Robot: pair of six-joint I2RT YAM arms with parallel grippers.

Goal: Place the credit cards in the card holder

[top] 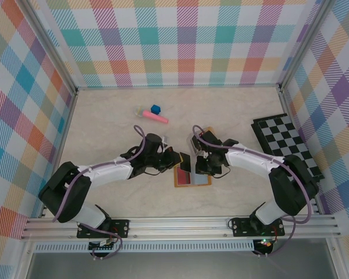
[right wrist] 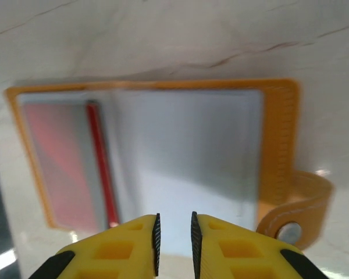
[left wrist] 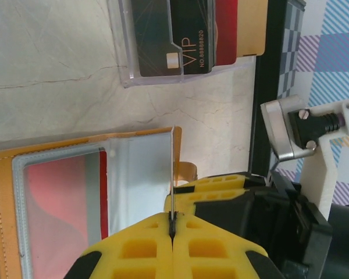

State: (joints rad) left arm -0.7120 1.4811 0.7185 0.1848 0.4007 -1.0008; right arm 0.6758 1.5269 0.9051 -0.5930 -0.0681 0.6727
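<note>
The card holder (top: 192,178) lies open and flat between the two arms, with an orange-brown rim (right wrist: 277,133) and clear sleeves; a red card (right wrist: 58,163) sits in its left sleeve. My left gripper (left wrist: 173,224) is shut on a thin dark credit card (left wrist: 173,174), seen edge-on, standing over the holder's left sleeve. In the top view that card (top: 185,163) shows at the left gripper (top: 175,160). More credit cards (left wrist: 174,35), black, red and tan, rest in a clear tray. My right gripper (right wrist: 174,233) hovers low over the holder, jaws slightly open with nothing between them.
A black-and-white chequered board (top: 285,142) lies at the right wall. A pink stick (top: 156,117) and a blue cube (top: 156,108) sit at the back middle. The holder's snap strap (right wrist: 296,215) sticks out on its right side.
</note>
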